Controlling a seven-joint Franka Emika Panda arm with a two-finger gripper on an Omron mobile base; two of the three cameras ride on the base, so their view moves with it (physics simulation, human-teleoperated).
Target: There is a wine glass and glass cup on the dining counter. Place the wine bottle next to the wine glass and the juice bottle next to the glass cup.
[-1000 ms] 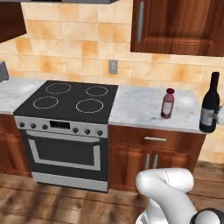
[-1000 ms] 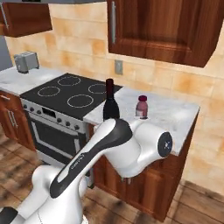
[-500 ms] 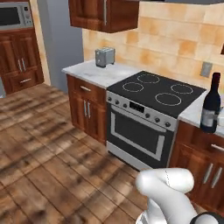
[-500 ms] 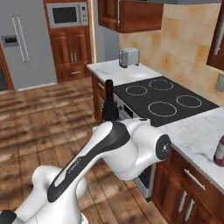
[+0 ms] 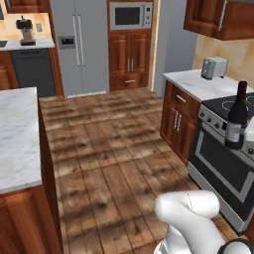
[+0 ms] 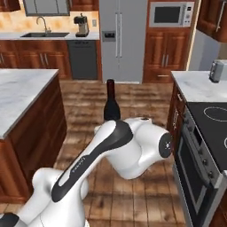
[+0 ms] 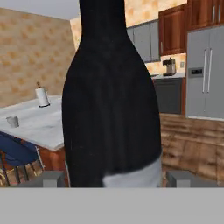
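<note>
My gripper point(image 7: 117, 179) is shut on the wine bottle point(image 7: 111, 96), whose dark body and pale label stand upright right in front of the hand camera. The same bottle point(image 5: 237, 116) hangs in the air in front of the stove, and its neck and dark red cap point(image 6: 111, 101) rise behind my arm. The dining counter point(image 5: 17, 139) point(image 6: 20, 91) lies off to the left. Far out on its marble top point(image 7: 41, 127) stands a small whitish cup, probably the glass cup point(image 7: 13, 121). The juice bottle and the wine glass are out of view.
The stove point(image 5: 225, 163) point(image 6: 208, 133) and a worktop with a toaster point(image 5: 214, 67) are on the right. A fridge point(image 6: 122, 40) and wall cabinets stand at the back. Wooden floor point(image 5: 109, 149) lies between. Blue chairs point(image 7: 17, 151) sit by the counter, and a paper-towel roll point(image 7: 42, 96) stands on it.
The base has turned left, so both base views swung from the tiled stove wall to the open kitchen and dining counter. The wine bottle stays in the gripper.
</note>
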